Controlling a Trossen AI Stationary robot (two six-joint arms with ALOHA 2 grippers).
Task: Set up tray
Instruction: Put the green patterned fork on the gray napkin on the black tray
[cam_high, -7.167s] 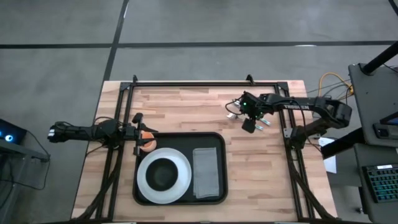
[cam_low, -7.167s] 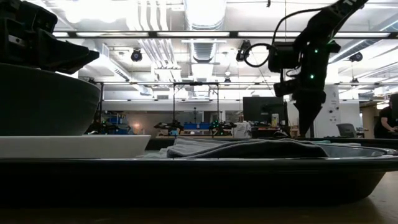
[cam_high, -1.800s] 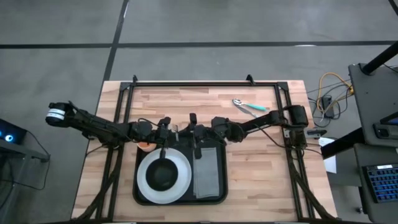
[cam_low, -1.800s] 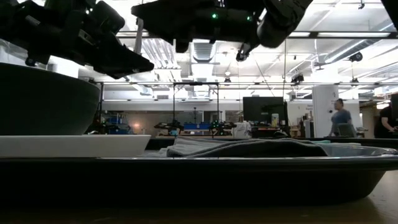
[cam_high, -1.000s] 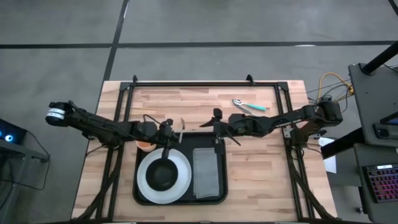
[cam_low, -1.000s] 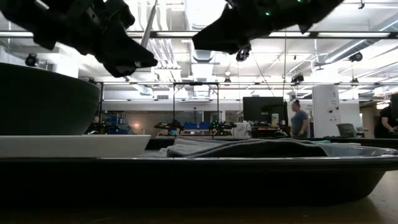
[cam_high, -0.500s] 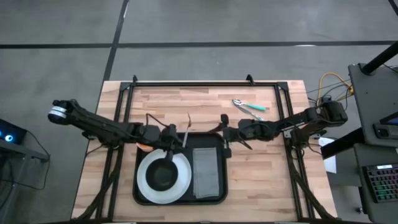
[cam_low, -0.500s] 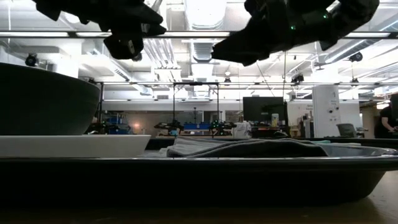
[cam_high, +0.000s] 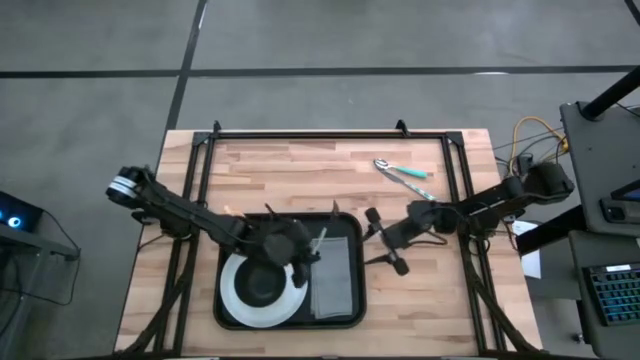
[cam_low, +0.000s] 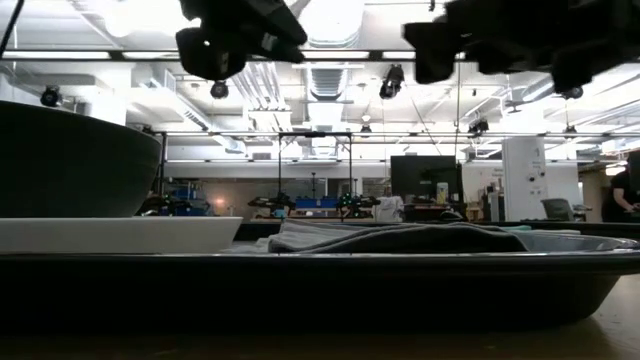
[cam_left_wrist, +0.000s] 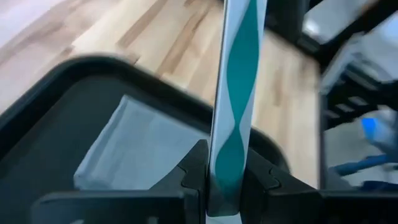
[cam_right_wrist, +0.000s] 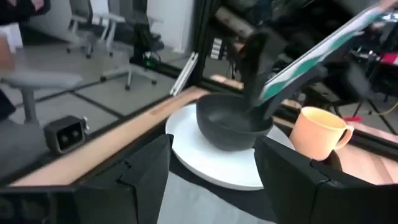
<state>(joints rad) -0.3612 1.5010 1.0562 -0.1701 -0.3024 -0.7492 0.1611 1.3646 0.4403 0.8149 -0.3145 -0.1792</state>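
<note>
The tray (cam_high: 345, 222) lies at the table's six o'clock side. A teal-and-white utensil (cam_left_wrist: 233, 124) is clamped in the left gripper (cam_high: 303, 250) above it, seemingly for placing by the cloth (cam_high: 331, 280). At three o'clock, the right gripper (cam_high: 385, 240) is spread apart, holding nothing.

1. The tray (cam_high: 349, 226) is black all over, rim included.
2. The plate (cam_high: 232, 292) is plain white.
3. The bowl (cam_high: 262, 283) standing on the plate is dark grey to black.
4. The folded cloth (cam_high: 333, 272) is a flat mid grey.
5. The utensil handle (cam_left_wrist: 235, 106) carries a wavy pattern of teal and white.
6. The mug (cam_right_wrist: 318, 132) is pale peach-orange.
7. The table (cam_high: 300, 170) is light wood in striped planks of tan and paler brown.
8. Both arms are dark, nearly black.
</note>
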